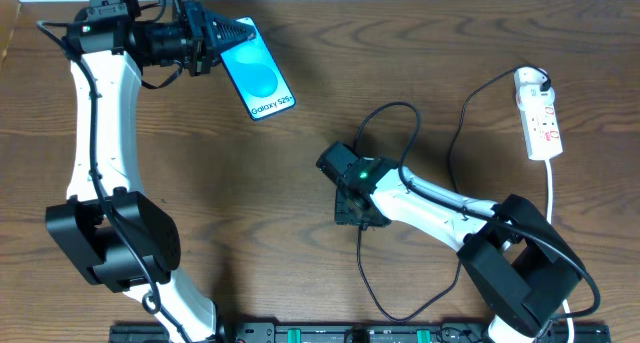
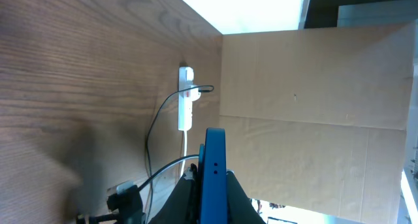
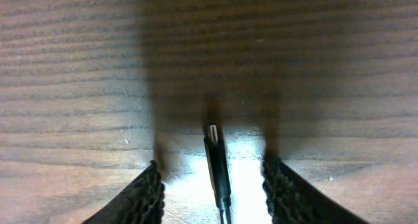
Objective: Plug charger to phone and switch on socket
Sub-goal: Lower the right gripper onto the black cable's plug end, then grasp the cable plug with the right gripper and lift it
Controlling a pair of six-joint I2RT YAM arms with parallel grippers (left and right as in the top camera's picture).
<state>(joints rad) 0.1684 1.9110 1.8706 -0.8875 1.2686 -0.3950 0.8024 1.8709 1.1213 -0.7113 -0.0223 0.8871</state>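
Overhead first: your left gripper (image 1: 232, 35) is clamped on one short end of the phone (image 1: 260, 78) near the far-left corner of the worktop (image 1: 230, 203). The blue screen faces up and the free end angles toward the middle. I judge that this hold leaves that end clear to receive the cable. The left arm runs up the left edge from the near side, then bends and turns inward along the far edge. The socket (image 1: 540, 118) lies by the right edge, toward the far side. The charger (image 1: 456, 148) trails from its black plug (image 1: 536, 80), apparently seated in the strip, to the centre. Your right arm reaches there from the near-right corner, wrist tipped down, with the right gripper (image 1: 356, 215) over the cable.

From the left wrist, the phone (image 2: 213, 165) shows edge-on as a thin blue slab pinched between dark fingers (image 2: 245, 208). The socket (image 2: 185, 100) sits well beyond it.

From the right wrist, the jaws stand wide with a ridged pad (image 3: 140, 194) on either side. The connector tip (image 3: 215, 152) lies on the wood between them, touching neither. You are squared over it, so closing should catch the connector body. Whether the socket's switch is on, you cannot tell.
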